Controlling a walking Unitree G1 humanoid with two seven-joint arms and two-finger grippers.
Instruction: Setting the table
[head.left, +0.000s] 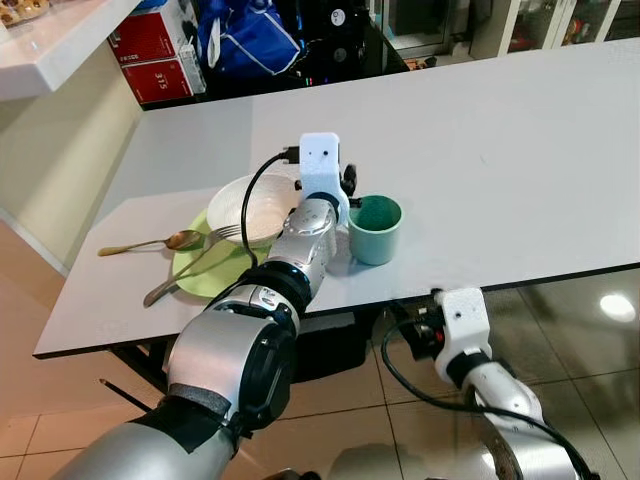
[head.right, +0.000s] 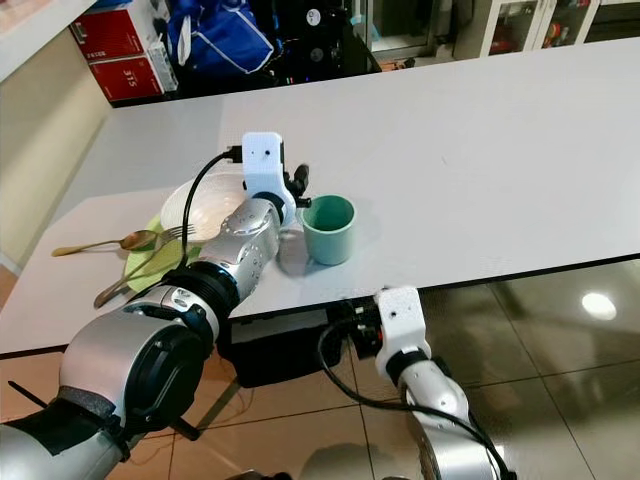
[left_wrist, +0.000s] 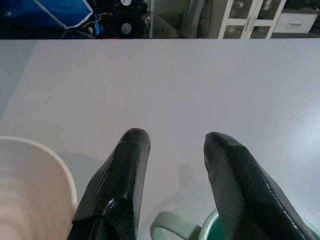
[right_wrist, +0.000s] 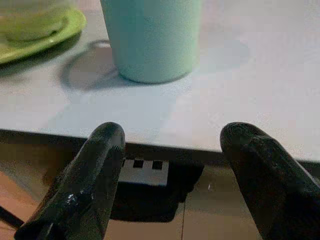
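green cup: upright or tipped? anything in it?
Upright: the green cup stands on its base on the table, mouth up. The visible interior looks empty.

Teal-green cup (head.left: 375, 229); lime-green plate (head.left: 198, 272); cream bowl (head.left: 250, 207); gold spoon (head.left: 150, 243); white table (head.left: 480, 150).

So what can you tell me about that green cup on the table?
The green cup is a pale mint mug, looking like matte plastic or ceramic, with a darker teal inside that seems empty. It stands upright on the white table near the front edge, just right of the white bowl and lime plate. Its small loop handle faces the left gripper, whose open fingers hover over it without gripping.
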